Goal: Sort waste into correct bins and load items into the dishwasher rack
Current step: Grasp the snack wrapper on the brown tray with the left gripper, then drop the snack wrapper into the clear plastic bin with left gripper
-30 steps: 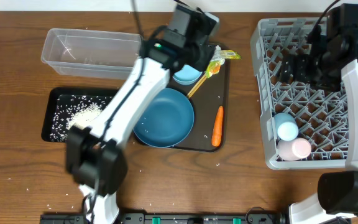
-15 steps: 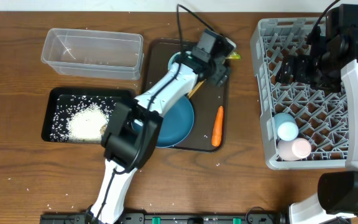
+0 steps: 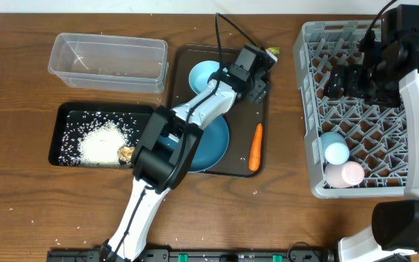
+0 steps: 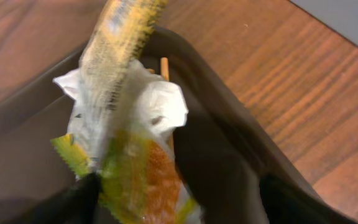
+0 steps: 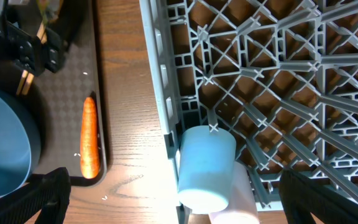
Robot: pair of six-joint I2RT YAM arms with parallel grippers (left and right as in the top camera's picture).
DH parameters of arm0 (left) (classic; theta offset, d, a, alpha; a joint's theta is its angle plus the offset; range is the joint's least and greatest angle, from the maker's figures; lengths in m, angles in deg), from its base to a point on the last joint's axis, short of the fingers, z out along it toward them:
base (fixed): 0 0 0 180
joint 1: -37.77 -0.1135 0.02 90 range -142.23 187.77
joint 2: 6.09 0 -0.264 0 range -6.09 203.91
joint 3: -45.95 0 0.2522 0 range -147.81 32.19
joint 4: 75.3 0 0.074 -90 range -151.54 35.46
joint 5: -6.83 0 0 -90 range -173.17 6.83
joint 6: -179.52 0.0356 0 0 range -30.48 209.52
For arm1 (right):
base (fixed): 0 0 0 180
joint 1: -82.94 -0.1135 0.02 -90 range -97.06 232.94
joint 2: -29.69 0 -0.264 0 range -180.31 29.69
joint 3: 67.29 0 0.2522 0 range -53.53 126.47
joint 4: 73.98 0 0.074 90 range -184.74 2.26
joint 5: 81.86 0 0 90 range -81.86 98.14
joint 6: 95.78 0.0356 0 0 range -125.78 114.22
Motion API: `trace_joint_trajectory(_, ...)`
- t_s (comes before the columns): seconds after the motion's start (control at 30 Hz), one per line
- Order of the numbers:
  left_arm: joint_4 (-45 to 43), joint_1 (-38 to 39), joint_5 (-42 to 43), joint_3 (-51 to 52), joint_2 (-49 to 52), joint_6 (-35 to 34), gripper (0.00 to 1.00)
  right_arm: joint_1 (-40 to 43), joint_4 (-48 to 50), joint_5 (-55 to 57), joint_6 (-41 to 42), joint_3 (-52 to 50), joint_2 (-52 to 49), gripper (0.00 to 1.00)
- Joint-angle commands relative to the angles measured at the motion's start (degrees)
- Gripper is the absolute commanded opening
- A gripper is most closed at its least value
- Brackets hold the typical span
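Note:
My left gripper (image 3: 259,78) hangs low over the far right corner of the dark-brown serving tray (image 3: 241,127). In the left wrist view its fingers (image 4: 179,208) are spread open on either side of the yellow-green wrapper (image 4: 129,158), which lies on white crumpled paper (image 4: 161,104) beside a chopstick end (image 4: 164,65). The small light-blue bowl (image 3: 202,74), the large dark-blue bowl (image 3: 217,142) and the carrot (image 3: 254,147) lie on that tray. My right gripper (image 3: 344,80) is open and empty above the grey rack (image 3: 305,109). The light-blue cup (image 3: 334,148) and pink cup (image 3: 351,173) lie in the rack.
The clear tub (image 3: 108,62) stands at the far left. The black tray (image 3: 58,138) in front of it holds rice and a brown lump (image 3: 126,153). Loose rice grains dot the table near the front edge. My left arm crosses over the dark-blue bowl.
My left gripper has swung right and come down onto the wrapper at the tray's far right corner, now mostly covering it from above. The right arm has not moved.

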State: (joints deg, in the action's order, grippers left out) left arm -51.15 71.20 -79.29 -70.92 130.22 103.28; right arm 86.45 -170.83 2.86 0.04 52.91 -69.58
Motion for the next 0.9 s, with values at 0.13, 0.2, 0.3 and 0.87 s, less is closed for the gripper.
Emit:
trace_joint_trajectory(0.13,2.16,-0.13,-1.16,-0.42,0.76,0.72,0.24,-0.63,0.13,0.98,-0.76,0.52,0.52,0.99)
trace_joint_trajectory(0.2,2.86,-0.13,-1.14,-0.42,0.52,0.48,0.11,-0.63,0.15,1.01,-0.79,0.52,0.52,0.99)
trace_joint_trajectory(0.3,3.80,-0.13,-1.16,-0.42,-0.46,-1.49,0.06,-0.63,0.15,1.01,-0.79,0.52,0.52,0.99)
trace_joint_trajectory(0.87,15.34,-4.42,-1.18,-0.42,-22.95,-4.61,0.06,-0.63,1.75,1.64,-0.74,0.52,0.52,0.99)
